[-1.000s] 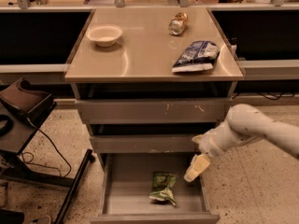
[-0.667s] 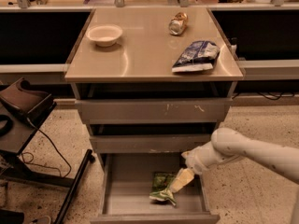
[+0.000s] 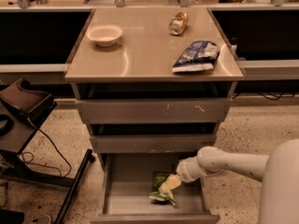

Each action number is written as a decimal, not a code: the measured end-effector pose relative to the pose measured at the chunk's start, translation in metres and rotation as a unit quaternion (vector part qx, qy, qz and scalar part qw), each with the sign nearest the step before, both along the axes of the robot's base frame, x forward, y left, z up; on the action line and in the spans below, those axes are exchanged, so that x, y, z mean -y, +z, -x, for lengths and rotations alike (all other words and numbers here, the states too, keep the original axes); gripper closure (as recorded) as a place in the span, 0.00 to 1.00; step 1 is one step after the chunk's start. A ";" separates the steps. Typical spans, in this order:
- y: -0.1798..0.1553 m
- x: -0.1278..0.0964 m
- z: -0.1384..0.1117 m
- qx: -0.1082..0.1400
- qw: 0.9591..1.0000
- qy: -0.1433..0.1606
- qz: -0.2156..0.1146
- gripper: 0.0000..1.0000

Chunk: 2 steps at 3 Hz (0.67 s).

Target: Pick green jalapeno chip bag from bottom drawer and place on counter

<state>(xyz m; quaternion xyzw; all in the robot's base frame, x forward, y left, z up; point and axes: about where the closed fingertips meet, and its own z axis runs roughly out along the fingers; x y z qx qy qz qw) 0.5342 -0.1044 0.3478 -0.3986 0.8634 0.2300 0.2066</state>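
Note:
The green jalapeno chip bag (image 3: 160, 191) lies in the middle of the open bottom drawer (image 3: 126, 195). My gripper (image 3: 168, 185) reaches in from the right, down inside the drawer, right over the bag's right side and touching or nearly touching it. The white arm behind it fills the lower right. The tan counter (image 3: 145, 50) tops the grey cabinet above.
On the counter stand a white bowl (image 3: 104, 34), a can lying on its side (image 3: 178, 23) and a blue-and-white chip bag (image 3: 196, 56). The two upper drawers (image 3: 154, 110) are pulled out a little. A dark side table (image 3: 18, 120) with cables stands at left.
My gripper has moved left and down, from beside the drawer's right side into the drawer and onto the green bag. The bag has not moved.

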 end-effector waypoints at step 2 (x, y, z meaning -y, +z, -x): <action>-0.016 0.027 -0.041 0.051 0.994 -0.079 0.056 0.00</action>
